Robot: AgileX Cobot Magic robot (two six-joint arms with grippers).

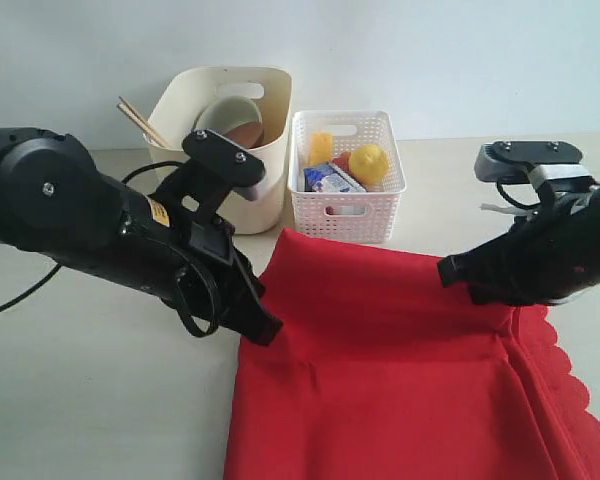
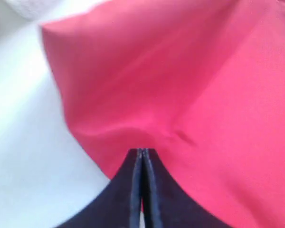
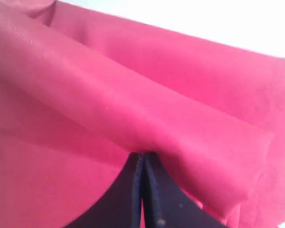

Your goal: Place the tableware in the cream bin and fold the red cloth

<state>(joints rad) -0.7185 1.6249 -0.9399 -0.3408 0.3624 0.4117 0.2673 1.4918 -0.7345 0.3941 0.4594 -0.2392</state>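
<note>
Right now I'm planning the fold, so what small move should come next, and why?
Probably lift the left gripper and right gripper together a little. Each is shut on the red cloth, most of which lies on the table, and tableware already sits in the cream bin.

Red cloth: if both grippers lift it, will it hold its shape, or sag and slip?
Probably floppy: the red cloth puckers into soft folds at the left gripper and rolls over the right gripper. It is likely light, since it looks thin and creases at small pinches. The middle would probably sag between them.
</note>
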